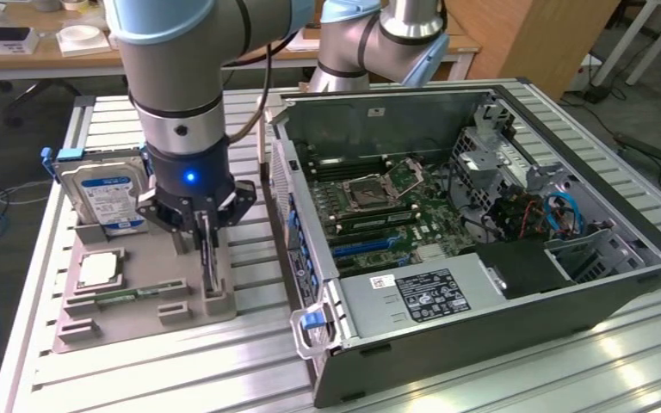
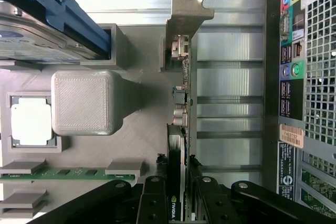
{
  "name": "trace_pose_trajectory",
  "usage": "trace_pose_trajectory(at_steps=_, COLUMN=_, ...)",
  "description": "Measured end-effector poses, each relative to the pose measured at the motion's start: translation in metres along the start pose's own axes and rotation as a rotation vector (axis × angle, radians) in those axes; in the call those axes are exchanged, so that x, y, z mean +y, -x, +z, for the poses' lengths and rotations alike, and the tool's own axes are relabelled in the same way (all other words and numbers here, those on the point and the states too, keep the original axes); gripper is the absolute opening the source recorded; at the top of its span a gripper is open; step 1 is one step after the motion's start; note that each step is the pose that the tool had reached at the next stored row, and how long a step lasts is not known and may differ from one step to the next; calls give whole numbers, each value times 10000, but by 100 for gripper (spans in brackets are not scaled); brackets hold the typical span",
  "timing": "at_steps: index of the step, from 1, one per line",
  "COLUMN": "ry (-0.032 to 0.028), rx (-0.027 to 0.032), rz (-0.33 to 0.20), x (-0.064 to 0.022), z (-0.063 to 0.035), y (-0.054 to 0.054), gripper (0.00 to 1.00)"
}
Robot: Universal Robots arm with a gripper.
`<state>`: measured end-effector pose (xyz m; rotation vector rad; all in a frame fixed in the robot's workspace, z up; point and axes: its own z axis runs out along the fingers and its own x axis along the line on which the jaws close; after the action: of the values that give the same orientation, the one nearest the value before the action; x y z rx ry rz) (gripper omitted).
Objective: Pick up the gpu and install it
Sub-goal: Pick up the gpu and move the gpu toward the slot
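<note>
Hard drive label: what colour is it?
Blue and white label, clearest in the exterior view.

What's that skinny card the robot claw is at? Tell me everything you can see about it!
The graphics card is a thin, dark board standing on its edge in a slot of the grey tray, beside the computer case. One end carries a bent, silvery metal bracket, with small metal plugs just behind it. A green logo shows near the gripper, whose black fingers pinch the card from both sides.

Pincer (image 2: 178, 195) clamped on gpu (image 2: 182, 98) standing edgewise in grey tray (image 2: 142, 137), processor chip (image 2: 31, 121) nearby
</note>
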<state>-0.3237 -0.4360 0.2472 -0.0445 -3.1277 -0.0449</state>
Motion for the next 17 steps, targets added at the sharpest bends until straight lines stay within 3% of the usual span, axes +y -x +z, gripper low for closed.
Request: trace_pose_trajectory(at_steps=17, ry=-1, rx=-1, rz=-1, x=2, z=-86, y=-1, gripper=26)
